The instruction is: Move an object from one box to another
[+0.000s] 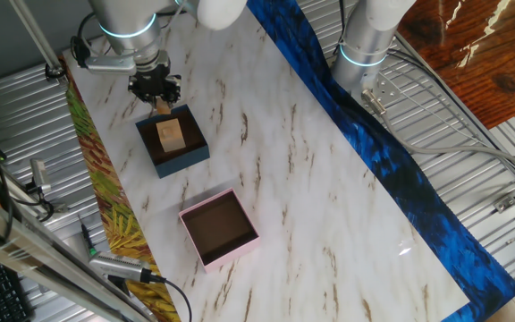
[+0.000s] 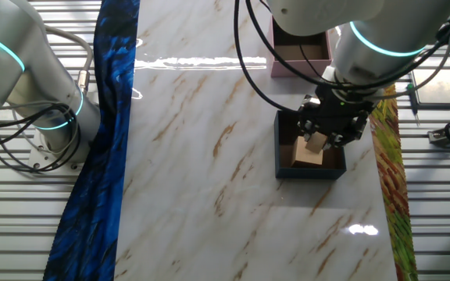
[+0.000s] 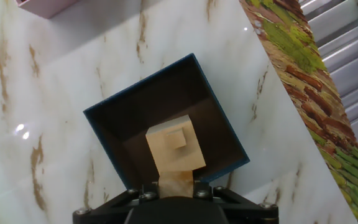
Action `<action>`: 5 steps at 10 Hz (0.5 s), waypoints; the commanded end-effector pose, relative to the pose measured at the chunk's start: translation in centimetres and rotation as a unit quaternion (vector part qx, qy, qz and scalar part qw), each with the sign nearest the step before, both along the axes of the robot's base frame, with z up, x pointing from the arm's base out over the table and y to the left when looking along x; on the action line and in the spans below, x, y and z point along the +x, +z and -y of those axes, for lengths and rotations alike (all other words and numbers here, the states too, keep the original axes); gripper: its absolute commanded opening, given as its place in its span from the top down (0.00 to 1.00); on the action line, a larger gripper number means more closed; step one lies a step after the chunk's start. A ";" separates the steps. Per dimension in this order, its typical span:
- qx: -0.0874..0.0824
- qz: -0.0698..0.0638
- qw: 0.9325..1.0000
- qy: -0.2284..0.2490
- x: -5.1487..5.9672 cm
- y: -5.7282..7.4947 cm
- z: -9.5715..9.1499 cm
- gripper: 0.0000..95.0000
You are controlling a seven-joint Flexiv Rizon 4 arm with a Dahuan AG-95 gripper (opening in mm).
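fingers (image 3: 176,182): nearest the hand cam, at 6 o'clock; tips pinching a small pale wood piece, above the wood block.
wood block (image 3: 174,151): pale, w/ small raised stub on top; sits inside navy box, toward its 6 o'clock wall, under the fingers.
navy box (image 3: 110,134): on table, only the block in it.
pink box (image 1: 251,242): brown inside, nothing in it; well apart from navy box, at 5 o'clock of it in the fixed view.
table (image 1: 311,179): marble top, blue cloth along right edge.
risk 1: block near wall, so a finger may catch the rim and drag the box.
risk 2: off-centre grip may let block twist or slip on lift.
risk 3: low carry could clip pink box wall.
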State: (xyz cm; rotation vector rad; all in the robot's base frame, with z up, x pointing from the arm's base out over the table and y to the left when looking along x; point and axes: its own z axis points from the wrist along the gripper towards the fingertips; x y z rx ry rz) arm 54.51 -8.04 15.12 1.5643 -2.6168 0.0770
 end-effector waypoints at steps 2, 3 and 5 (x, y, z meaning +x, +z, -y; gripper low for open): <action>0.000 -0.004 1.000 0.031 0.0 0.0 0.0 1.00; 0.001 -0.005 0.999 0.039 0.0 0.0 0.0 1.00; 0.003 -0.009 0.998 0.070 0.0 0.0 0.0 1.00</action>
